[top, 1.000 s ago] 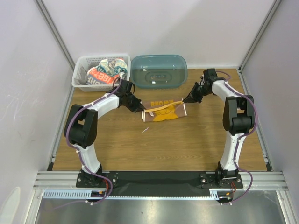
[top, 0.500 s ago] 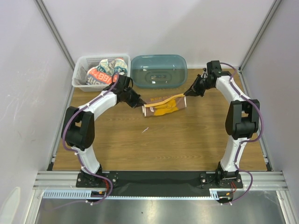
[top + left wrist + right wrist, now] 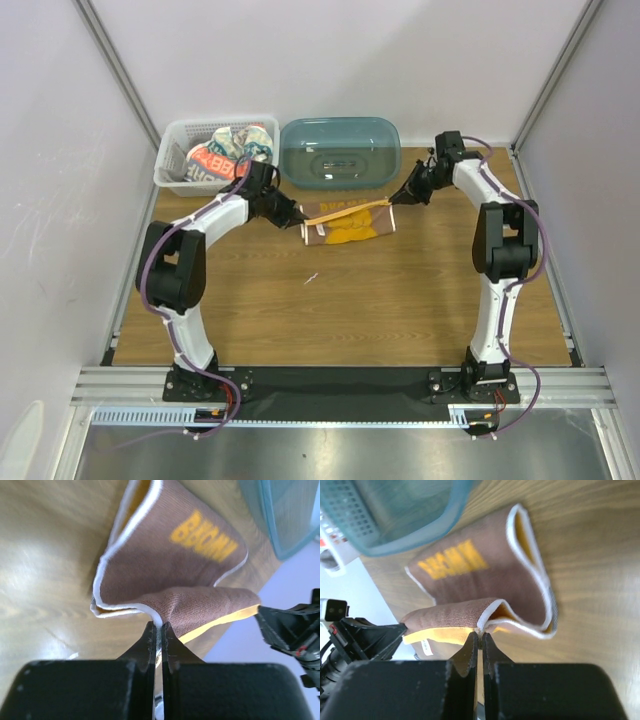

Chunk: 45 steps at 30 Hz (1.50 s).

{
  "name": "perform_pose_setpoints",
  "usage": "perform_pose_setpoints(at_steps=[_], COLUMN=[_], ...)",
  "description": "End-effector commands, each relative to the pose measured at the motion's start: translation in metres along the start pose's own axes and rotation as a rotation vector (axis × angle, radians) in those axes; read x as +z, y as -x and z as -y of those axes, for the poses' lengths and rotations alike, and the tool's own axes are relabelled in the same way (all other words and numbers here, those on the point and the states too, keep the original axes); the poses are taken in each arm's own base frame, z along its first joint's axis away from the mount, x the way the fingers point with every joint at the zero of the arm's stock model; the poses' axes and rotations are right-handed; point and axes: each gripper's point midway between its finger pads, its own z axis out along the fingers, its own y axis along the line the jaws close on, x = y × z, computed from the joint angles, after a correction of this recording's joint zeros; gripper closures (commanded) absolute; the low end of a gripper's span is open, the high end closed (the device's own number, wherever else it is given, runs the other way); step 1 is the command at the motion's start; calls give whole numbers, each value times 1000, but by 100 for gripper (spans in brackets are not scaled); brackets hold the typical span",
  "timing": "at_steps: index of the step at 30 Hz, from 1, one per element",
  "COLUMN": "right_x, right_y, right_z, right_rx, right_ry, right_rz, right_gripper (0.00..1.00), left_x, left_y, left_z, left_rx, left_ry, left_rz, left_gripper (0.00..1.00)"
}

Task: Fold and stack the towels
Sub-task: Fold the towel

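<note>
Your left tool [image 3: 299,222] and right tool [image 3: 395,201] each pinch a corner of the brown towel [image 3: 350,232], its raised edge stretched between them over the table [image 3: 350,310].

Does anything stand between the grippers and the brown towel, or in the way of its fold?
Nothing visible does. The left gripper and the right gripper are each shut on the raised edge of the brown towel. The teal tub stands close behind the towel, not on it.
</note>
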Motion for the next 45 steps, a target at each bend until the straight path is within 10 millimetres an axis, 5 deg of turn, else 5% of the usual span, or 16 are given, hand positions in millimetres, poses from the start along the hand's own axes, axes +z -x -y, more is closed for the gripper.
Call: perform_pose_setpoints(at_steps=[1, 7, 9, 10, 11, 12, 14, 17, 20, 26, 38, 45], right_x=[13, 38, 47, 48, 52, 51, 46, 27, 9, -6, -2, 21], right_y=[19, 40, 47, 53, 54, 57, 63, 65, 63, 48, 38, 33], right_z=[-3, -3, -6, -10, -11, -17, -31, -60, -77, -73, -41, -4], right_rx=[-30, -55, -70, -84, -78, -86, -135, -248, -338, -369, -436, -452], right_ry=[38, 87, 125, 144, 156, 173, 218, 254, 245, 198, 104, 35], right_rz=[19, 42, 53, 72, 67, 76, 106, 163, 208, 253, 234, 195], right_gripper=[100, 100, 88, 85, 78, 72, 52, 40, 23, 22, 28, 29], left_x=[13, 38, 50, 51, 53, 54, 47, 31, 8, -25, -13, 24], left_y=[29, 51, 55, 56, 62, 64, 71, 79, 78, 63, 9, 6], left_z=[1, 4, 1, 4, 12, 14, 31, 60, 71, 69, 63, 46], left_rx=[-54, -49, -50, -53, -44, -42, 12, 159, 284, 506, 608, 687], left_ry=[-17, -26, -30, -46, -91, -105, -154, -213, -221, -286, -277, -198], left_rz=[56, 71, 65, 55, 57, 50, 59, 92, 131, 238, 206, 229], left_gripper=[100, 100, 96, 91, 72, 64, 49, 24, 19, 3, 5, 12])
